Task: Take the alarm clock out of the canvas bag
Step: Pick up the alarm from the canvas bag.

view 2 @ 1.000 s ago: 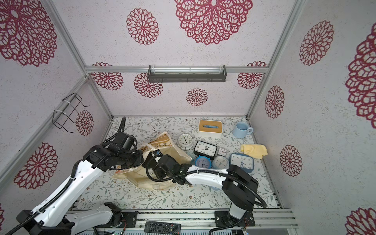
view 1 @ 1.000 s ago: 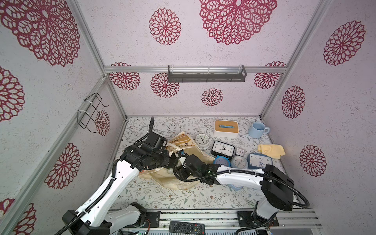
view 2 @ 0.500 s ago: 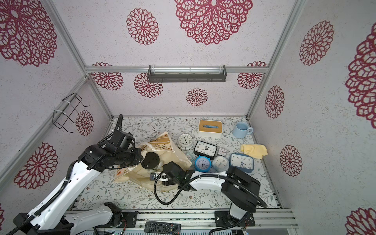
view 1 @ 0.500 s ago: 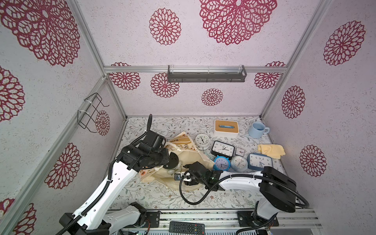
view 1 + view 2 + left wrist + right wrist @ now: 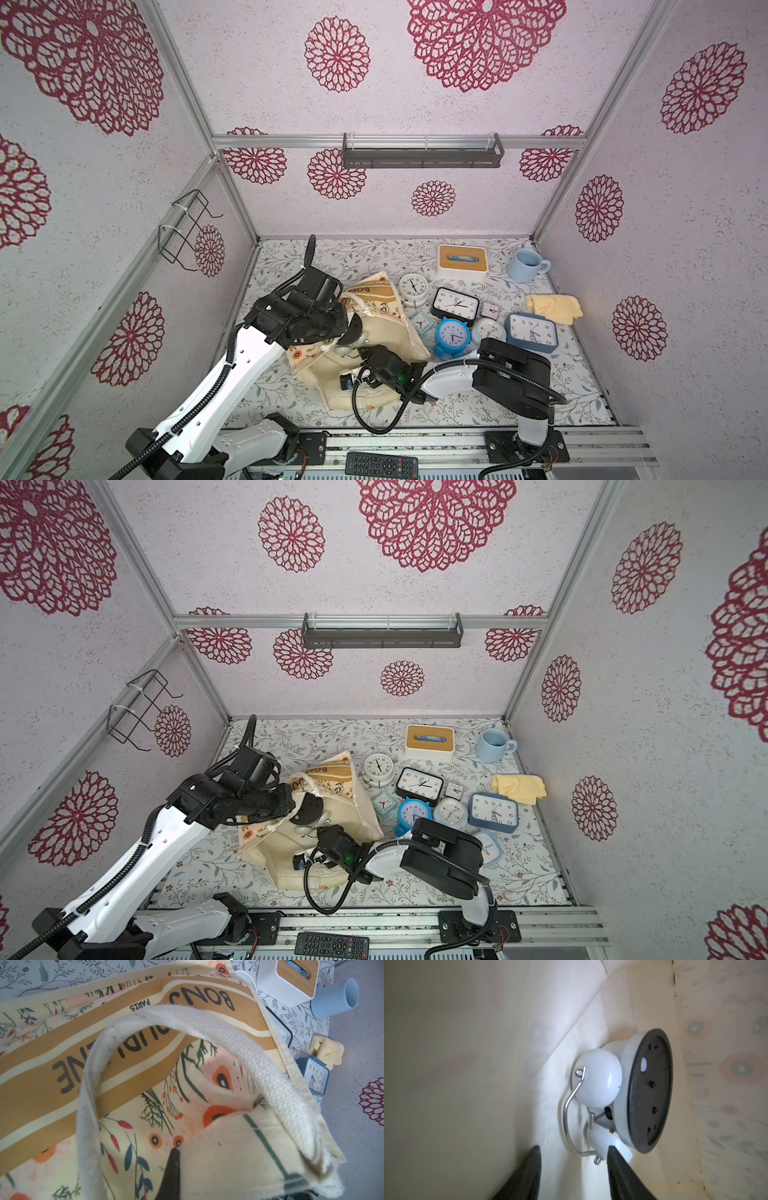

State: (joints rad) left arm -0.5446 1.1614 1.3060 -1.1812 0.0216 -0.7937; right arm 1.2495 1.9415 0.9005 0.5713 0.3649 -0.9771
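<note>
alarm clock (image 5: 625, 1093) = white twin-bell type w/ black back plate, lying on its side inside the canvas bag (image 5: 401, 338), mid-right of the right wrist view. in a top view its dark back (image 5: 353, 331) shows in the bag mouth, centre-left of the tabletop (image 5: 457, 409). looks light and rigid, w/ a smooth painted shell + round bells, so prob slippery. the thin wire handle (image 5: 565, 1115) over the bells looks stiff and is the best place to pinch; the body edge is too wide and curved. bag is soft cloth, likely to sag and snag the bells on the way out. right gripper (image 5: 574, 1148) sits at bottom centre of that wrist view, jaws part open, nothing clamped. lower end of the handle lies betw. the tips; the lower bell (image 5: 604, 1136) is touching or just beside the right-hand tip, can't tell which. left gripper (image 5: 178, 1159), low centre of the left wrist view, is closed on a fold of the bag rim, holding the mouth up.
</note>
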